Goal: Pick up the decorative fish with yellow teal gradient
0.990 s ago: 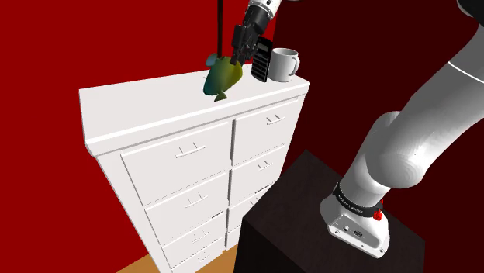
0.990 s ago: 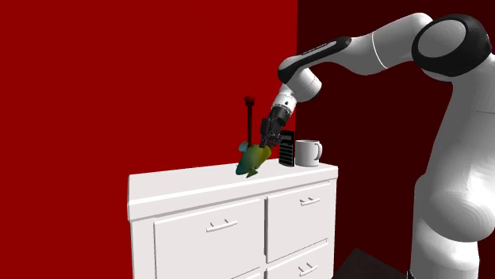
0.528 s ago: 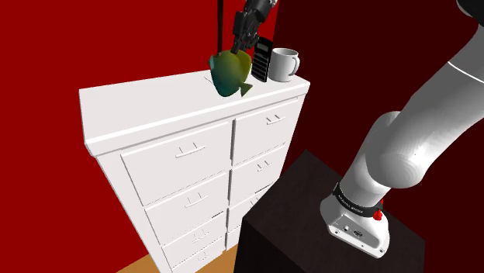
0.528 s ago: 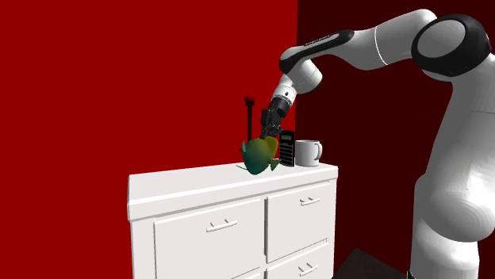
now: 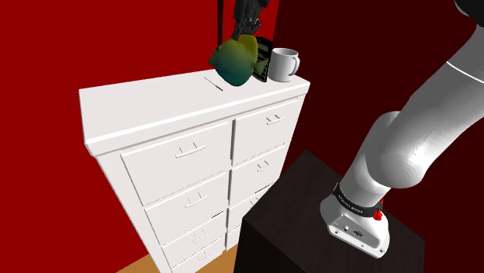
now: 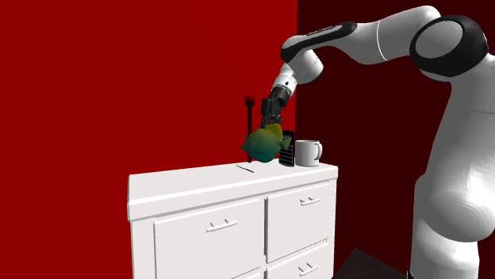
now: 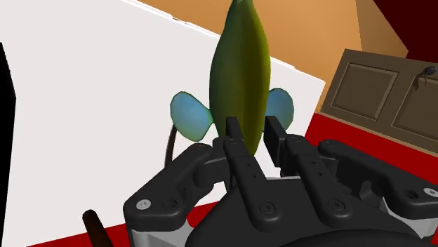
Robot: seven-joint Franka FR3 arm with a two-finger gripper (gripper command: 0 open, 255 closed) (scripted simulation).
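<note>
I had the red wall behind the white chest of drawers, and the white arm reached over the chest from its black stand, which sat close by the chest's drawer fronts. The fish hung in the air above the chest's top, clear of the surface and near the chest's far corner. It was yellow-green by the fingers and teal lower down, with pale blue fins out to either side. The black gripper was clamped on the fish's narrow body, one finger on each flank. A white mug stood on the chest's top at that far corner, with a black slab upright just beside it.
</note>
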